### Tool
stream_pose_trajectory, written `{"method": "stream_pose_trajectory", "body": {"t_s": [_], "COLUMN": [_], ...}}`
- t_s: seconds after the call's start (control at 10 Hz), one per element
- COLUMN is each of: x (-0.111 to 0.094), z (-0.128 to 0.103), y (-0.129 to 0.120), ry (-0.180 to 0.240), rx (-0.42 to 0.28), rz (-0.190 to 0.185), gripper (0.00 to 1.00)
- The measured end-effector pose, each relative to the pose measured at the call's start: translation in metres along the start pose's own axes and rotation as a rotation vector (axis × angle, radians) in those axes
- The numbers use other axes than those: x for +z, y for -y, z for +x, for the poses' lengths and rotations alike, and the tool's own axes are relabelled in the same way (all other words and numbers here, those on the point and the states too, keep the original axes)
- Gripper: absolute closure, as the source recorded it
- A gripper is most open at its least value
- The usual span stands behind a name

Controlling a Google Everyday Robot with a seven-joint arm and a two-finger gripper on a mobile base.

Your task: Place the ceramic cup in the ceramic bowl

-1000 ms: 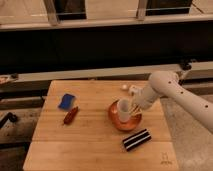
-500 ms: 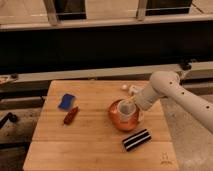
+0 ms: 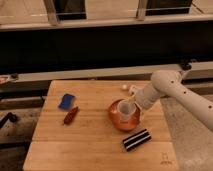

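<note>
Right of centre on the desk (image 3: pixel 95 145), the end effector (image 3: pixel 133 103) touches the ceramic cup (image 3: pixel 124 110) inside the ceramic bowl (image 3: pixel 116 123); its grip I cannot tell.

You will find the ceramic cup (image 3: pixel 126 111) right against the gripper (image 3: pixel 134 101), just below its tip and a little to the left in the camera view. It is a small, plain white, glossy cylinder that looks slightly tilted, with its open mouth showing. It lies inside the outline of the ceramic bowl (image 3: pixel 119 126) (whether it rests on the bowl's floor cannot be told). The bowl is shallow, round and copper-orange, clearly wider than the cup, and sits upright directly beneath the gripper, its rim reaching out past the cup on all sides.
</note>
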Motion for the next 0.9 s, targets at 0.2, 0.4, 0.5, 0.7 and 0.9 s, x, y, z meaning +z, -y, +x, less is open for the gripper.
{"method": "stream_pose_trajectory", "body": {"t_s": [0.2,0.4,0.5,0.7,0.9], "x": [-0.0034,-0.0046,-0.0055,-0.0076,-0.0091], "z": [-0.0003,0.0002,0.0004,0.0011,0.0032], "y": [0.0011,0.0012,0.0016,0.0031,0.0041], "ry": [-0.002,-0.001,-0.001,-0.003,-0.004], "rx": [0.000,-0.001,-0.002,-0.002,-0.002], "rz": [0.004,0.006,0.008,0.012,0.017], "gripper": [0.20,0.20,0.20,0.20,0.20]}}
